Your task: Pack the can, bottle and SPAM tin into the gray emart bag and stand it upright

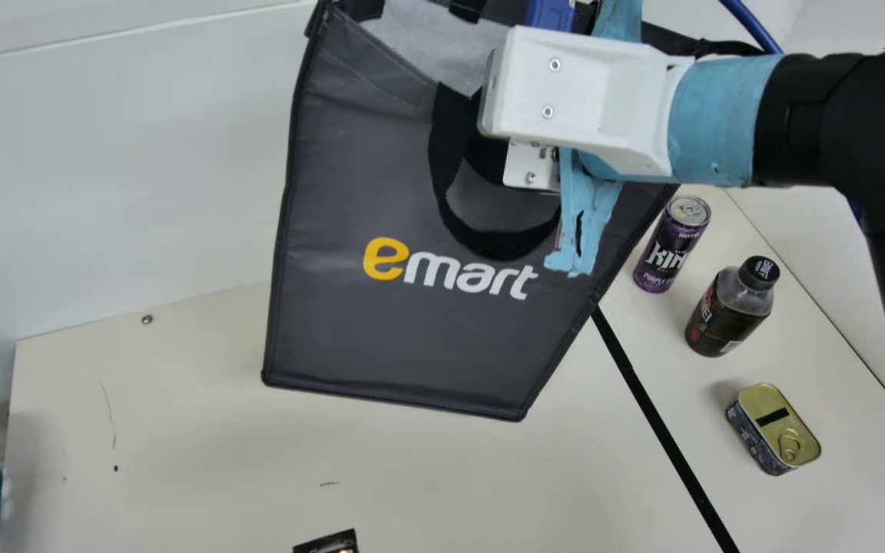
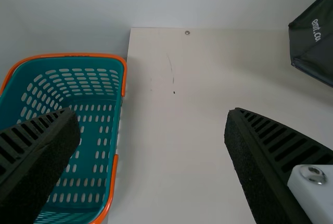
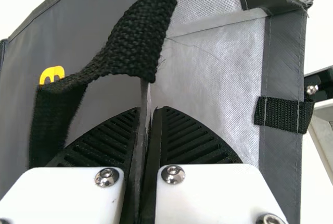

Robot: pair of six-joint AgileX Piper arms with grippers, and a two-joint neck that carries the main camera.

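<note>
Right claw (image 3: 151,112) grips the emart bag (image 1: 404,338) over the table (image 1: 181,430), left claw (image 2: 152,113) gapes! Can (image 1: 667,250), bottle (image 1: 727,315), SPAM tin (image 1: 777,430) sit near the right edge. Ease that base down flat!

The gray bag (image 1: 381,338) reads "emart" in yellow and white, and printed labels wrap the can (image 1: 661,257) and bottle (image 1: 723,315).

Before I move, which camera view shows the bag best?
The main view: the bag shows most of its printed front there. The right wrist view shows its rim close up, pinched by the right gripper; the left wrist view, a dark part at the edge.
</note>
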